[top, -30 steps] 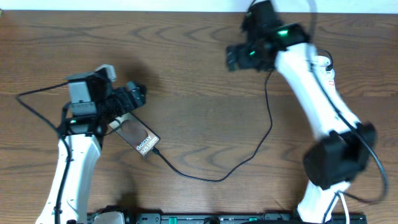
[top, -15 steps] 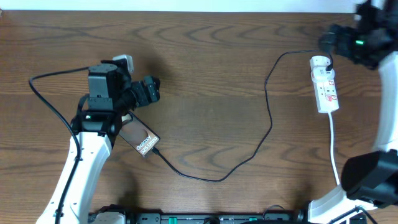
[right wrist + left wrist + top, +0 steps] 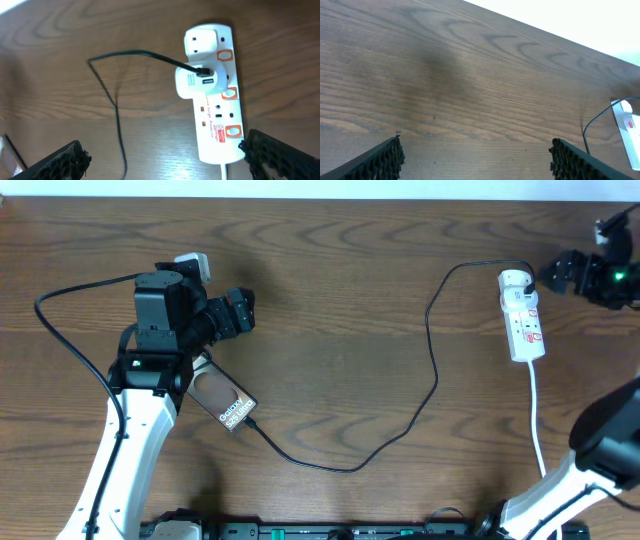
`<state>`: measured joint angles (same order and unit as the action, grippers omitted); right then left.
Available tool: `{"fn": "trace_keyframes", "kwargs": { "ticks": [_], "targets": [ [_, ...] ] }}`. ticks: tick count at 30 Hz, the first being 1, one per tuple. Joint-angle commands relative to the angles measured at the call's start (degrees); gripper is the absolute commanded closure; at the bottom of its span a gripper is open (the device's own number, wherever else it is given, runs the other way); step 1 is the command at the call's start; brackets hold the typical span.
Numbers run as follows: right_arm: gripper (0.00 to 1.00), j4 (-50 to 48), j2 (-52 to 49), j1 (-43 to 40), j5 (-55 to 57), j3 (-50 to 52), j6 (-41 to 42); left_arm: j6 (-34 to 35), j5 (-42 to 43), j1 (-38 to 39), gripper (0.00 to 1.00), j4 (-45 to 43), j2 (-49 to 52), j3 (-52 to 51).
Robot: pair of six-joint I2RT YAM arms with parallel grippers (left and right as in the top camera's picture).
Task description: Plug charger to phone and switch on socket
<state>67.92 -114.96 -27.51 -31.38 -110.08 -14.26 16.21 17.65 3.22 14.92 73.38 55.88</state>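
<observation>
Although the charger (image 3: 436, 380) is long, it is judged light and limp. It is best taken just behind its small connector tip, where it is stiffest; held further back, it would bend away. The phone (image 3: 228, 402) lies flat on the table (image 3: 330, 330) beside the left arm, and it is judged smooth and easily pushed aside. The socket (image 3: 217, 115) lies at the right, well apart from the phone. A firm press from above is expected for its switches, and the light strip may slide.

The left gripper (image 3: 476, 162) and the right gripper (image 3: 162, 152) are both seen with jaws wide apart and nothing between them. The upper end of the phone is covered by the left arm. Whether the tip is fully seated in the phone cannot be told, nor the position of the switches.
</observation>
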Motion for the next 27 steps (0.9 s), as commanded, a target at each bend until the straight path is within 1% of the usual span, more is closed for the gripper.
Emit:
{"fn": "trace_keyframes", "kwargs": {
  "ticks": [1, 12, 22, 27],
  "targets": [
    [0.01, -0.31, -4.33, 0.28, 0.17, 0.00, -2.08, -1.11, -0.79, 0.13, 0.09, -0.17, -0.20, 1.22],
    [0.01, -2.69, -11.43, 0.33, 1.27, 0.00, -2.10, -1.11, -0.81, 0.13, 0.09, -0.15, -0.20, 1.20],
    [0.01, -4.39, -13.55, 2.47, 3.32, 0.04, -2.03, -1.11, -0.81, 0.13, 0.09, 0.28, -0.20, 1.20],
    [0.01, -5.42, -15.32, 3.50, 3.82, 0.04, -0.74, -1.14, -0.81, 0.13, 0.09, 0.87, -0.20, 1.20]
  ]
}}
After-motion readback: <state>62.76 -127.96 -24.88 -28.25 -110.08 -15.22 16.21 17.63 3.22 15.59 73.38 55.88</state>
